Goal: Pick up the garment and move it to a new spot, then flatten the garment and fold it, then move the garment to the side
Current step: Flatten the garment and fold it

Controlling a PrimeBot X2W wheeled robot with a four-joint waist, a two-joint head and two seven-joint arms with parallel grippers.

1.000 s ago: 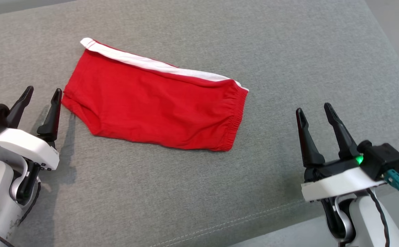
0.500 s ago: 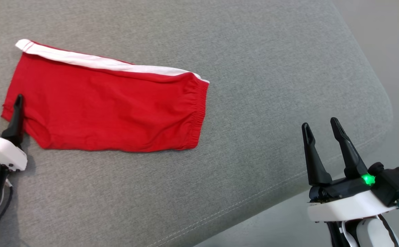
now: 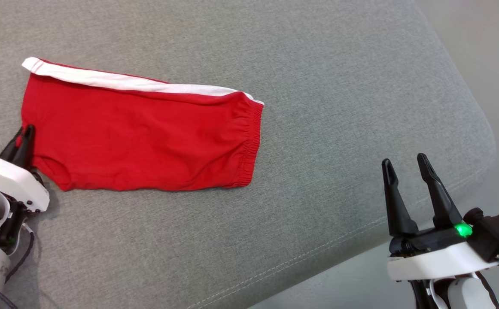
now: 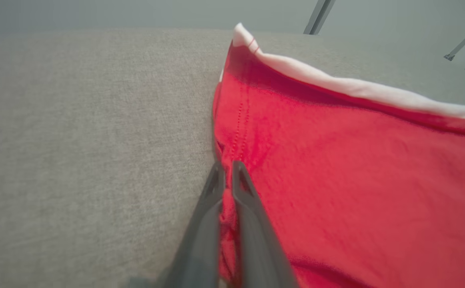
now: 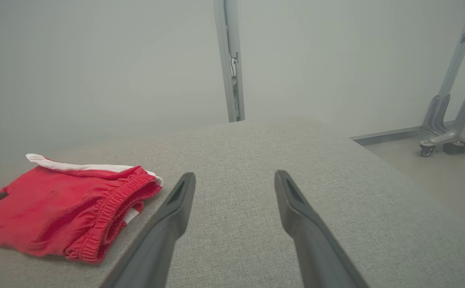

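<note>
Red garment [image 3: 142, 137] lies flat, apparently folded, on the grey cushion [image 3: 318, 64], toward its left edge. Change: the left gripper [image 3: 24, 136], jaws apart beside the leg hem a second ago, is now clamped on that hem (thin pinch, fabric between the fingers). Right gripper [image 3: 405, 162] waits at the front-right edge, jaws apart. Judgement: grasp made, the move aside can start.

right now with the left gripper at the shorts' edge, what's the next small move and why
Probably lift the left gripper slightly. It is shut on the left edge of the red shorts, which lie flat on the grey cushion; a small lift would test the hold. The right gripper stands open, apart from them.
</note>
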